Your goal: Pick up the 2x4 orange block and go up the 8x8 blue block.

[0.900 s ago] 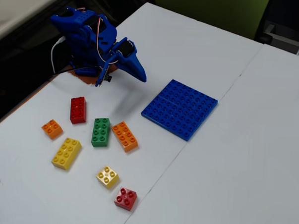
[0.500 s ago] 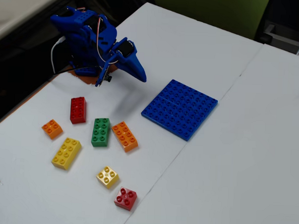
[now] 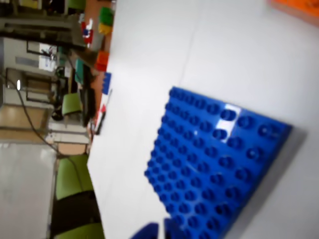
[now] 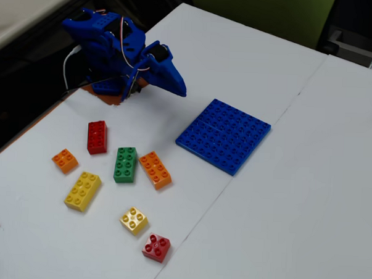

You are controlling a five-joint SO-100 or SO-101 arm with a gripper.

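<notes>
Orange block (image 4: 155, 170) flat on counter (image 4: 294, 200) beside green brick (image 4: 125, 164), claw (image 4: 176, 85) empty, jaws together, apart from baseplate (image 4: 224, 135).

The studded 8x8 blue block (image 4: 224, 135) is deep blue on a white table (image 4: 307, 200). To its left in the fixed view lie the 2x4 orange block (image 4: 155, 169), a green brick (image 4: 125, 164), a red brick (image 4: 97, 137) and a yellow brick (image 4: 82, 190). The arm (image 4: 119, 53) beyond them is blue too.
</notes>
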